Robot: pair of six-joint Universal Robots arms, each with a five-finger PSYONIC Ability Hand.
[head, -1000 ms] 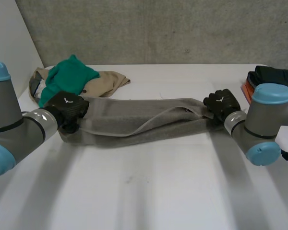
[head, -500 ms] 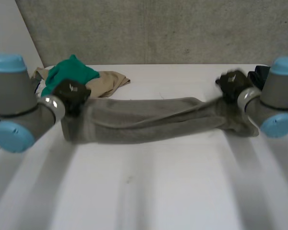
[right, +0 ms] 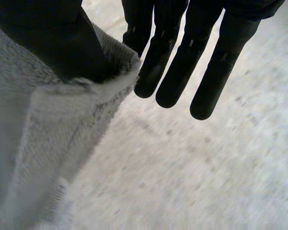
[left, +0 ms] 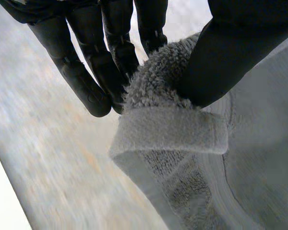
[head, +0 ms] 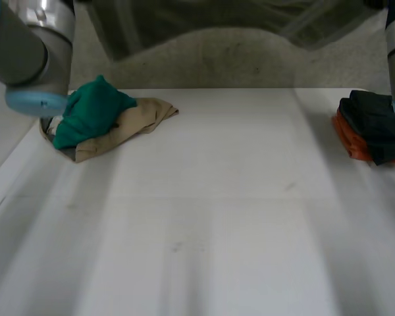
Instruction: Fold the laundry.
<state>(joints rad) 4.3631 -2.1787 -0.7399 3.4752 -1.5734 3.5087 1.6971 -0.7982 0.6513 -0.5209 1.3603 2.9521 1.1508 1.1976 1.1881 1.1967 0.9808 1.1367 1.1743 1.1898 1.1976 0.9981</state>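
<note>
Left hand (left: 89, 81) pinches a hemmed corner of the grey terry towel (left: 170, 132), thumb against fingers; right hand (right: 182, 62) pinches another edge likewise. You see it stretched high above the bench (head: 217, 217).

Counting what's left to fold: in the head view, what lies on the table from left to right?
Crumpled pile, green cloth atop tan garment → white table → stack of dark and orange clothes.
</note>
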